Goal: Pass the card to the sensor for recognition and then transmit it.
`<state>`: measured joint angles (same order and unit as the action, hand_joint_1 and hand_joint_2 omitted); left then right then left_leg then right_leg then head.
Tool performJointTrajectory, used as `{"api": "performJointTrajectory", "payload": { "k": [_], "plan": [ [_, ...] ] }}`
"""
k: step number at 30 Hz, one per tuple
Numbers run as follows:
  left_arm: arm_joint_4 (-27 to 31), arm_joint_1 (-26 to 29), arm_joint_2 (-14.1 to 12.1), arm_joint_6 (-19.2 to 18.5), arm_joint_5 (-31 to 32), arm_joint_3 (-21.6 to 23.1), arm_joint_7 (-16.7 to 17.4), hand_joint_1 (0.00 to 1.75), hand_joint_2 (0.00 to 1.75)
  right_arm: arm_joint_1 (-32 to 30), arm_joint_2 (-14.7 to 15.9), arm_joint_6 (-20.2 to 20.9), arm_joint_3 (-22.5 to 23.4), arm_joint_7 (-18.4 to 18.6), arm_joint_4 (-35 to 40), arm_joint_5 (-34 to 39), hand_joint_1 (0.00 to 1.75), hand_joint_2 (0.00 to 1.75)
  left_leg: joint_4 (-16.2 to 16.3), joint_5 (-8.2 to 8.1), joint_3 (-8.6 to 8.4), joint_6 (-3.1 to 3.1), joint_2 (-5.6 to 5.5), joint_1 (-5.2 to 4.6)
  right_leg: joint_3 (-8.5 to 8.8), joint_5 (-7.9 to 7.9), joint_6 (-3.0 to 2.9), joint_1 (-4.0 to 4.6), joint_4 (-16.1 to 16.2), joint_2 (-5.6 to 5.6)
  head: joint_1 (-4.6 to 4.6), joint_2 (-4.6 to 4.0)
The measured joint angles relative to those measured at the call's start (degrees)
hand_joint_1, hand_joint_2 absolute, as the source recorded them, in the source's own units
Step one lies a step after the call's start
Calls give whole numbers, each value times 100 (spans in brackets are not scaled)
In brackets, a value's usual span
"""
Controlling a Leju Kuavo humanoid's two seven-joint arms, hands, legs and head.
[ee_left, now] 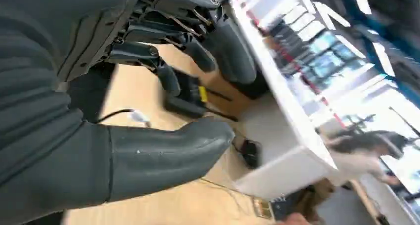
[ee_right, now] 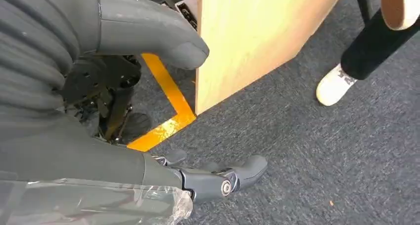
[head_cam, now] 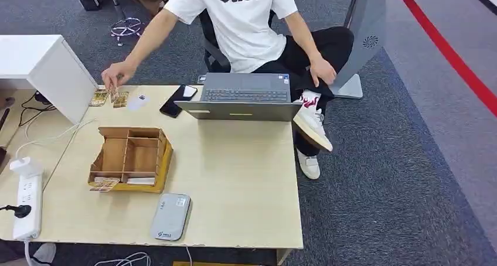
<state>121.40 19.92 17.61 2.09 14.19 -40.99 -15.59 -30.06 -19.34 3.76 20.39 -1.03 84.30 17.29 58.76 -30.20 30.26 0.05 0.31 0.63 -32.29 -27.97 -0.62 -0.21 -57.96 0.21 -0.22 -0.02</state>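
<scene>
A grey card sensor (head_cam: 170, 217) lies flat near the table's front edge. Behind it stands a wooden divided box (head_cam: 166, 154) with a patterned card (head_cam: 104, 184) and a white card (head_cam: 140, 181) in its front slots. More patterned cards (head_cam: 99, 98) lie at the far left corner, where a seated person's hand (head_cam: 117, 75) touches them. My left hand (ee_left: 124, 51) hangs over the table's left side with fingers curled, holding nothing. Beside the table's corner (ee_right: 247, 36), above the carpet, my right hand (ee_right: 89, 86) is empty too, its thumb and fingers apart.
An open laptop (head_cam: 243, 96) and a black phone (head_cam: 176, 102) sit at the far edge in front of the person. A white cabinet (head_cam: 41, 67) and a power strip (head_cam: 28, 201) border the left side. Yellow floor tape (ee_right: 168, 111) runs under the table.
</scene>
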Motion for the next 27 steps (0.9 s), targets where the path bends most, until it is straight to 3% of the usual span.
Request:
{"api": "performJointTrajectory", "payload": {
  "k": [3,6,11,12,13,14,18,22,27],
  "plan": [
    [-271,212,92,142,-1389,-89,563,175,175,6,0,28,15,39,51,11,175,175,0,0,0,0,0,0,1,0,0,0,0,0,-2,0],
    [-700,408,171,501,-2522,-89,806,175,175,77,0,220,135,94,47,-104,175,175,0,-1,-1,1,1,-1,1,1,1,-1,1,1,-2,0],
    [-1621,569,265,1358,-3447,82,1264,175,175,265,0,599,385,131,-37,-363,175,175,0,-1,-3,2,-1,-3,3,2,2,-3,2,0,2,0],
    [-1800,591,289,1485,-3421,139,1391,175,175,308,0,660,435,136,-67,-387,51,175,0,-1,-4,2,-1,-4,3,2,2,-4,2,0,4,0],
    [-1984,601,296,1601,-3357,198,1544,56,175,346,0,704,481,138,-100,-404,0,175,0,-1,-4,2,-1,-5,3,2,2,-5,2,0,0,0],
    [-2185,602,302,1698,-3320,254,1645,0,175,375,0,754,525,138,-133,-417,0,175,0,-1,-4,2,-1,-4,4,2,2,-5,2,-1,4,0],
    [-2815,602,335,1725,-3300,444,2372,0,175,531,0,1007,708,134,-305,-661,0,175,0,-1,-5,2,-1,-4,3,2,2,-5,2,0,0,0],
    [-3400,571,350,1725,-2614,617,3269,0,175,686,0,1193,901,121,-472,-909,0,175,0,-1,-5,2,-1,-4,3,2,2,-4,2,-1,-2,0],
    [-3994,450,353,1705,-1700,668,4029,0,175,775,0,1259,1021,103,-594,-955,0,175,0,-1,-5,2,-2,-3,3,2,2,-4,2,-2,-4,0]
  ]
}}
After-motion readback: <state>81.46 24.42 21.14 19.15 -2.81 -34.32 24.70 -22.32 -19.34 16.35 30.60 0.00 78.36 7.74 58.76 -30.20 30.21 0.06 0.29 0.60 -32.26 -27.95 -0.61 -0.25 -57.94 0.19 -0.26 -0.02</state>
